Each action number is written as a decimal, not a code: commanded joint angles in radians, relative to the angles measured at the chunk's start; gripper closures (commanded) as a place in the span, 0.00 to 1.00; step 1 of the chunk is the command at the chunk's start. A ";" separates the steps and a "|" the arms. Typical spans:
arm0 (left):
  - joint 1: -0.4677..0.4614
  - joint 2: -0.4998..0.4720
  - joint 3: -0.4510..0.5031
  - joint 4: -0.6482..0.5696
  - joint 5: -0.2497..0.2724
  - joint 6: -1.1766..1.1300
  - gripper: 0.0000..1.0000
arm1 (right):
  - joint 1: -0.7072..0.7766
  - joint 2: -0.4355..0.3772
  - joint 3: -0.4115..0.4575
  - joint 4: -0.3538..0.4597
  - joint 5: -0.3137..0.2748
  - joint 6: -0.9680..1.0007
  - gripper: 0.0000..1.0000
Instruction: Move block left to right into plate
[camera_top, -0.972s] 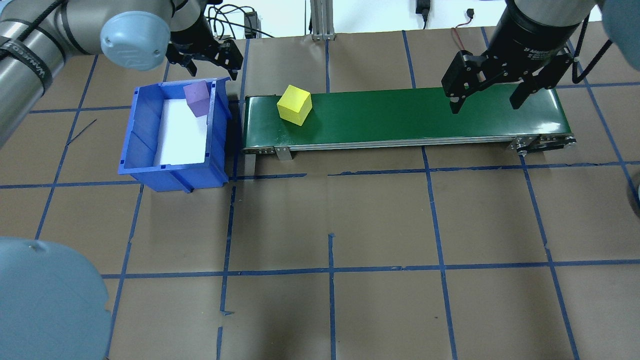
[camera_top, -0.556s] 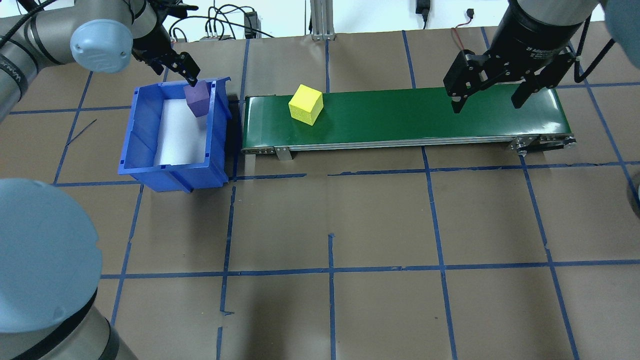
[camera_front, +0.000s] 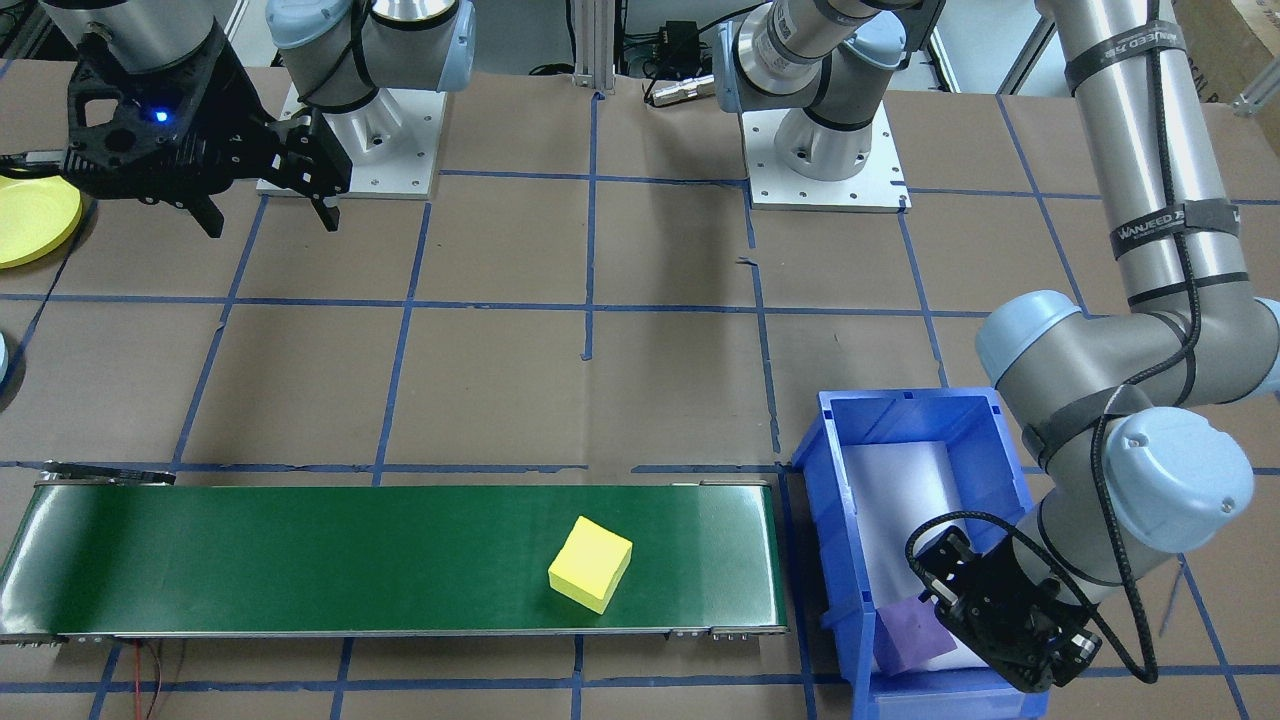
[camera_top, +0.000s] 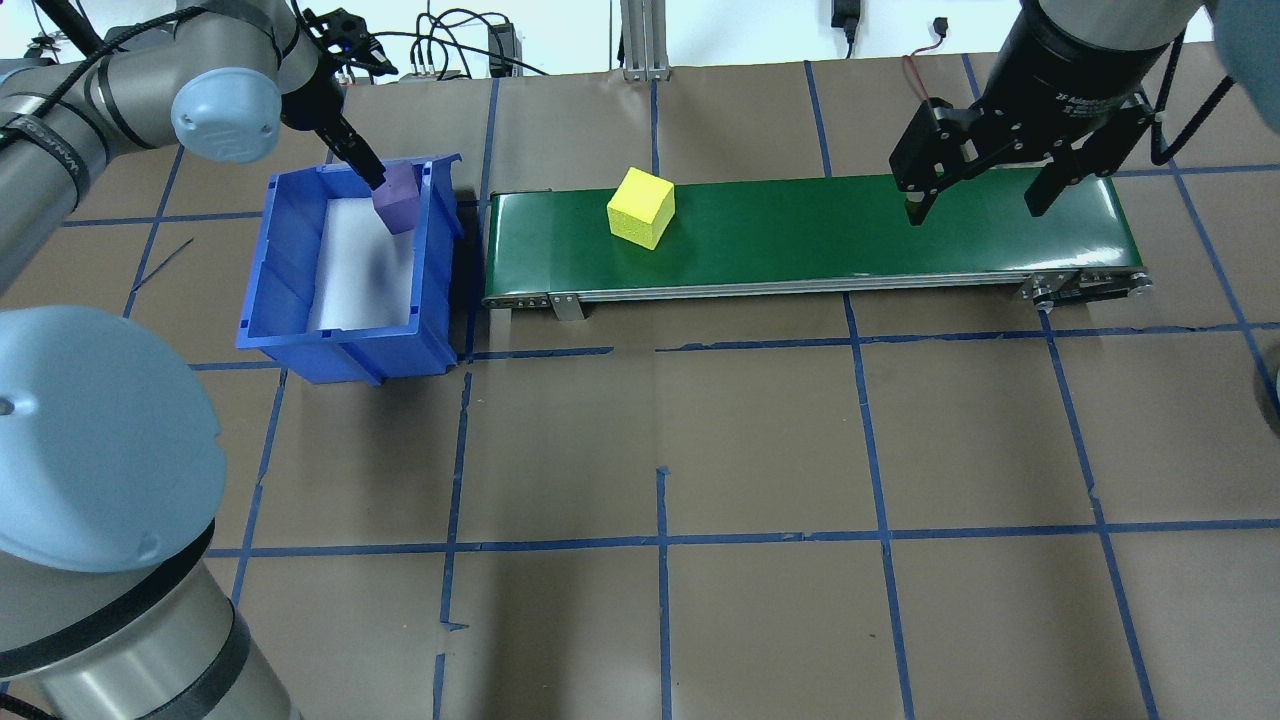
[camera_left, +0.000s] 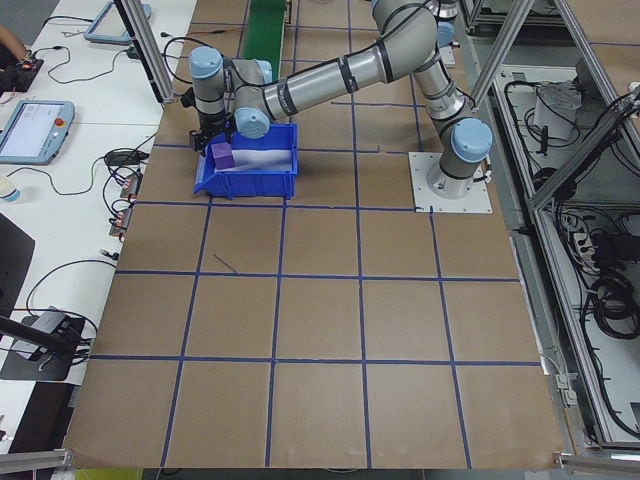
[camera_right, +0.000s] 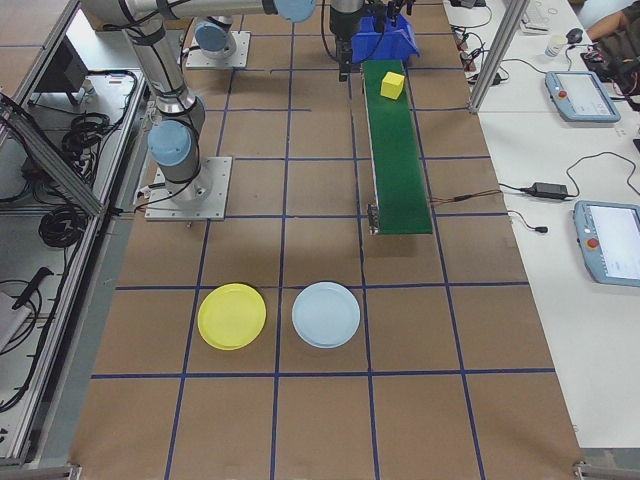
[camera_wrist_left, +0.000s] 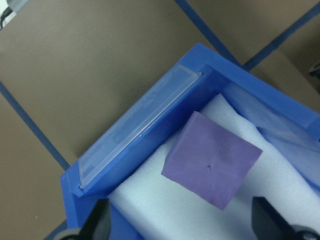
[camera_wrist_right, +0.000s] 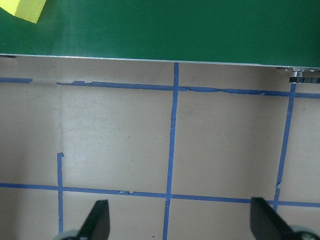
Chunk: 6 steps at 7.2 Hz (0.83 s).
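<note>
A yellow block lies on the green conveyor belt, left of its middle; the right wrist view catches its corner. A purple block rests on white foam at the far end of the blue bin. My left gripper hangs open just above the purple block, its fingers wide apart and holding nothing. My right gripper is open and empty above the bare table beside the belt. A yellow plate and a light blue plate lie beyond the belt's end.
The bin's walls closely surround the purple block. The conveyor's left end stands close to the bin. In the front-facing view the yellow plate shows at the picture's left edge beside the right gripper. Brown paper with blue tape lines covers the table.
The yellow block has travelled to the right along the belt. My left gripper has swung left from behind the bin's corner and come down over the purple block. The right gripper has barely moved.
</note>
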 joint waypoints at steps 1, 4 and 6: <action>0.000 -0.020 -0.039 0.031 -0.007 0.055 0.00 | 0.000 0.000 0.000 0.000 0.000 0.002 0.00; 0.000 -0.037 -0.058 0.078 -0.100 0.062 0.00 | -0.002 0.001 0.000 0.000 0.000 0.000 0.00; 0.000 -0.049 -0.059 0.111 -0.116 0.064 0.23 | -0.002 0.001 0.000 0.000 0.000 0.000 0.00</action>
